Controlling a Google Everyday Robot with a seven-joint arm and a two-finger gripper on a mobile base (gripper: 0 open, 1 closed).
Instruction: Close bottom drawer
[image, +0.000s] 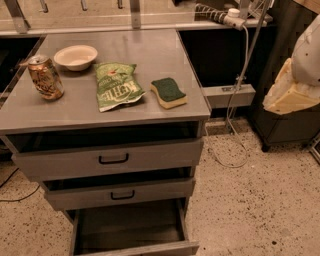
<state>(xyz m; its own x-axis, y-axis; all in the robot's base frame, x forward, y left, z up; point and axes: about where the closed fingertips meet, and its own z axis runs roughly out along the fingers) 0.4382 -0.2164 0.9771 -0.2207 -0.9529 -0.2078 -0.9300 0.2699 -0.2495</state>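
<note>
Surface: I am looking down on a grey metal surface (150, 50), the top of a cabinet filling the upper left of the frame.
On it: a white bowl (75, 56) and a can (45, 77) are sitting at the left, a green snack bag (117, 86) in the middle, and a green-and-yellow sponge (168, 92) just right of the bag.
Room: a speckled floor (260, 200) is spreading across the lower right. A white cable (239, 75) is hanging down at the upper right.
Writing: the bag is showing white lettering that I cannot read, and the can's label is too unclear.
Bottom drawer (130, 232): it is standing pulled far out at the lower centre, under the middle drawer (120, 194).
Pincer (290, 97): it is hanging at the right edge, well apart from the drawers. It is nearly closed, but I cannot tell whether it is holding anything.
</note>
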